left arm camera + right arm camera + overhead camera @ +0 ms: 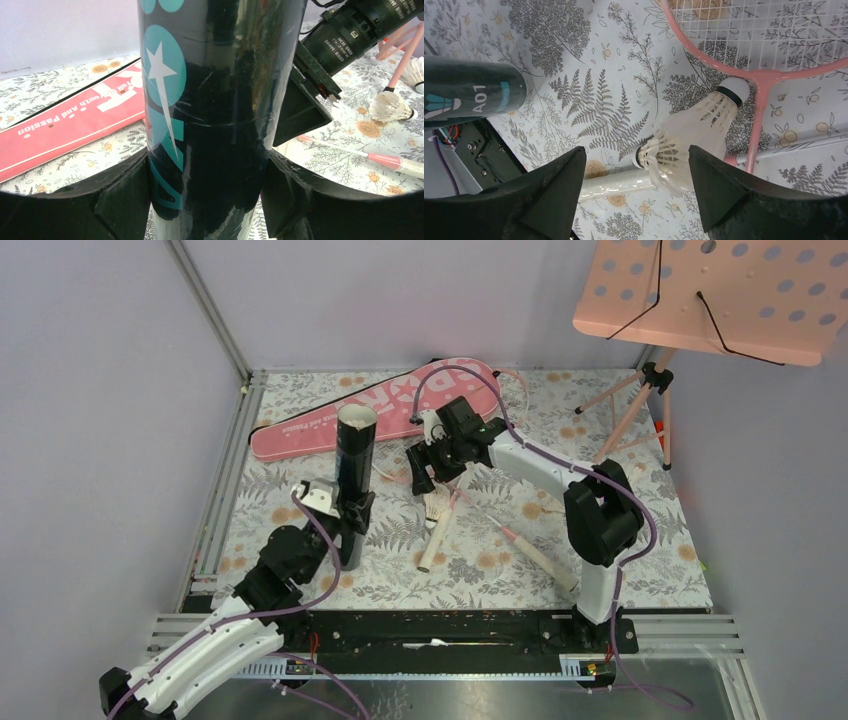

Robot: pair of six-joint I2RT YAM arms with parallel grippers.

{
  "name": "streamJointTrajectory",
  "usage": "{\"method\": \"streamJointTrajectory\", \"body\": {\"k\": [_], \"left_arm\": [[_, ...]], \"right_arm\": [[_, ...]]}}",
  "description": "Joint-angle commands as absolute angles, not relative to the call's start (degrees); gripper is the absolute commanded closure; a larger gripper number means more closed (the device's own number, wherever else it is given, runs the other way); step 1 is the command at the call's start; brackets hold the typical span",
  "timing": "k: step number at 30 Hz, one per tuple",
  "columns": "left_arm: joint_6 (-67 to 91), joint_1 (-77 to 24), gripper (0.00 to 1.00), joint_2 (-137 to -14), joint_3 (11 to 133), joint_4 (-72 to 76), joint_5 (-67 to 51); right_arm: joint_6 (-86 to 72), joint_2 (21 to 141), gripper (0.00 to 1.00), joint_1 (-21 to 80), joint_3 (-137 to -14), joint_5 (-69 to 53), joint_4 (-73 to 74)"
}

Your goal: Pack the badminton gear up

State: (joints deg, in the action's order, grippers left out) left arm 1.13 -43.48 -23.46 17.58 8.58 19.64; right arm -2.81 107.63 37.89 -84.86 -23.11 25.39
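My left gripper (352, 522) is shut on the black tube (355, 450) and holds it upright, its open mouth up; in the left wrist view the tube (215, 100) fills the space between both fingers (125, 200). My right gripper (424, 480) hangs open just above two white shuttlecocks (436, 508). In the right wrist view one shuttlecock (664, 160) lies between the open fingers (559, 190), touching another (711, 117). They rest by a pink racket frame (769, 76) and a pale handle (616, 186). The pink bag (390, 405) lies at the back.
A second racket handle (540, 555) lies at the front right. The pink perforated music stand (715, 290) with tripod legs (640, 410) stands at the back right. White walls and metal rails enclose the floral mat (300, 480).
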Motion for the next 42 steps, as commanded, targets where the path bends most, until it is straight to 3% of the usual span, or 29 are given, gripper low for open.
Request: {"method": "streamJointTrajectory", "body": {"k": [1, 13, 20, 24, 31, 42], "left_arm": [[1.41, -43.36, 0.64, -24.12, 20.01, 12.58, 20.59], [1.49, -43.39, 0.64, -23.66, 19.91, 12.1, 19.58], [1.28, -43.42, 0.64, -23.72, 20.04, 11.83, 18.97], [1.23, -43.36, 0.65, -24.14, 20.19, 11.65, 18.55], [1.23, -43.41, 0.66, -24.45, 20.57, 10.92, 18.28], [1.14, -43.39, 0.67, -23.48, 20.74, 9.83, 18.28]], "right_arm": [[-2.39, 109.43, 0.2, 37.59, -87.73, -24.87, 26.52], [-0.69, 111.48, 0.32, 37.61, -86.16, -23.79, 27.53], [-0.29, 112.85, 0.34, 37.57, -86.76, -21.03, 28.41], [-0.28, 112.49, 0.51, 37.61, -87.36, -21.73, 29.01], [-0.8, 108.86, 1.0, 37.57, -85.85, -24.12, 29.02], [-2.51, 96.97, 1.0, 37.59, -77.59, -26.0, 22.15]]}}
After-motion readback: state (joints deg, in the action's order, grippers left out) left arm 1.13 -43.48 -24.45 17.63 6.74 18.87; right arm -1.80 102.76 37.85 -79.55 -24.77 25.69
